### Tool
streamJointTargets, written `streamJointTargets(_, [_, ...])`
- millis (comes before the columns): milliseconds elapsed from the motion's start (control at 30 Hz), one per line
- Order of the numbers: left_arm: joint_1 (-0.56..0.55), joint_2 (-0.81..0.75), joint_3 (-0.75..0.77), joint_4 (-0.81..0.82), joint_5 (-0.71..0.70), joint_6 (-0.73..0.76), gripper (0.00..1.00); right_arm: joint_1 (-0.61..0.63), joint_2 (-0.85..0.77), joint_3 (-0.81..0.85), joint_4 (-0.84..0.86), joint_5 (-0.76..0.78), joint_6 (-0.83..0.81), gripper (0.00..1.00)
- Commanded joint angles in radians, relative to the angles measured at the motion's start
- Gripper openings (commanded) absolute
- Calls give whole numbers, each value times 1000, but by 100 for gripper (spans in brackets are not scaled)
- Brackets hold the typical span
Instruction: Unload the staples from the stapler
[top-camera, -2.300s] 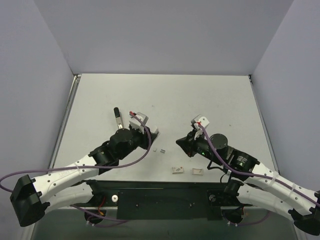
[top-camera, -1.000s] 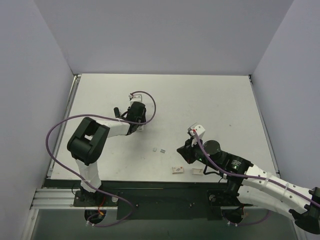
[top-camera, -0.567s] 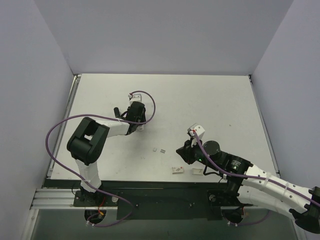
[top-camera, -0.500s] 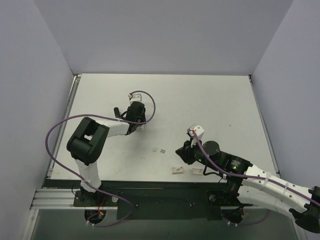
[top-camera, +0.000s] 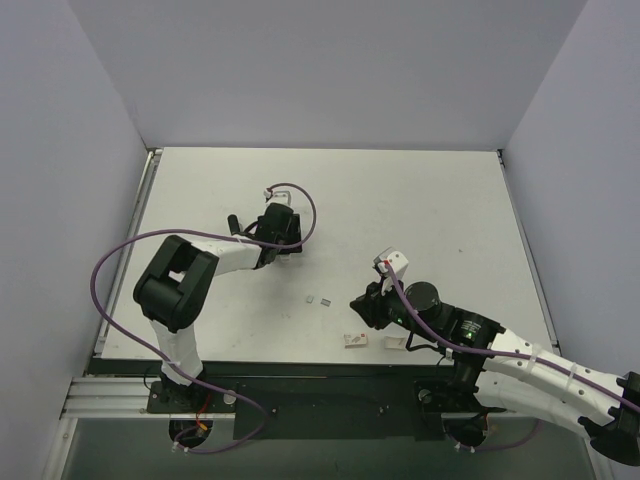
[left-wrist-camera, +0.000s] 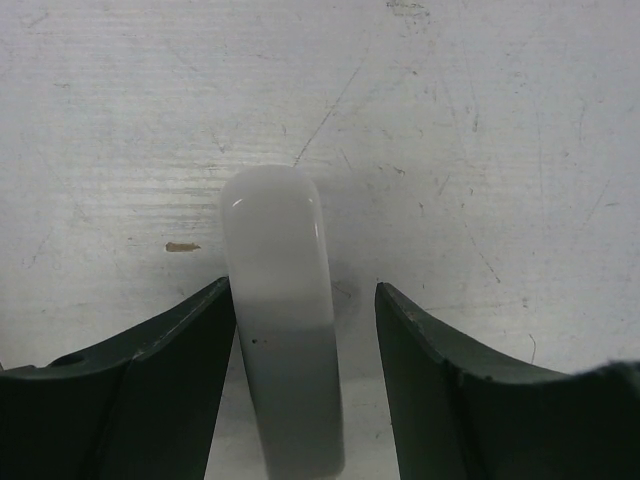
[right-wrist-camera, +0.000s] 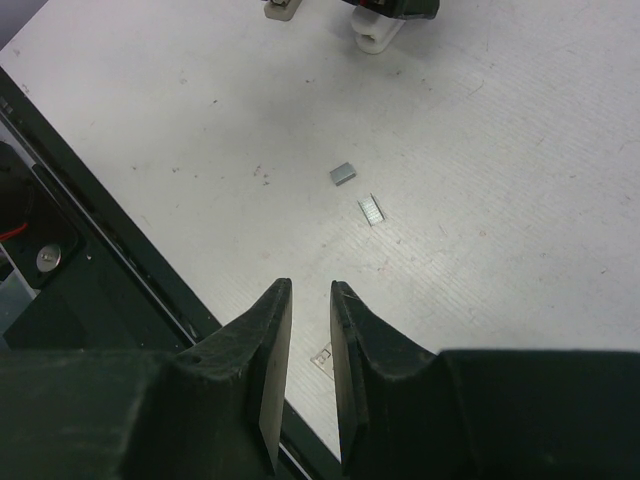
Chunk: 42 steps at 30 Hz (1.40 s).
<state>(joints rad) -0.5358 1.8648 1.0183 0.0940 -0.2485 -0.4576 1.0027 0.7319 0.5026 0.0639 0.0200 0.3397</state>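
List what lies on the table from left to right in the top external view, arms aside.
black-handled tool → stapler → first staple strip → second staple strip → left white packet → right white packet

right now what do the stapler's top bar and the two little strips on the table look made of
Stapler top bar: likely smooth glossy white plastic, from its soft highlight and rounded end. Staples: probably bare silvery metal; one shows fine ribbing.
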Motion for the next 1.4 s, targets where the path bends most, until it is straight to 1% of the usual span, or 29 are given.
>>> streamJointTargets(0, [-6, -26, 28, -92, 9, 8, 67, 5, 1, 14, 24, 12, -2, 19])
streamJointTargets(200, [-16, -55, 45, -158, -54, 25, 66, 8, 8, 14, 28, 11, -5, 19])
streamJointTargets(433, [-30, -75, 80, -185, -98, 49, 61, 7, 12, 5, 42, 8, 2, 18])
streamJointTargets(600, [-42, -85, 111, -201, -147, 71, 60, 8, 9, 2, 45, 9, 5, 18])
streamJointTargets(1000, [-49, -49, 187, -215, -183, 105, 58, 8, 23, -1, 53, 9, 4, 18])
streamJointTargets(1367, [-50, -9, 197, -209, -192, 105, 56, 10, 43, 1, 63, 0, 5, 18])
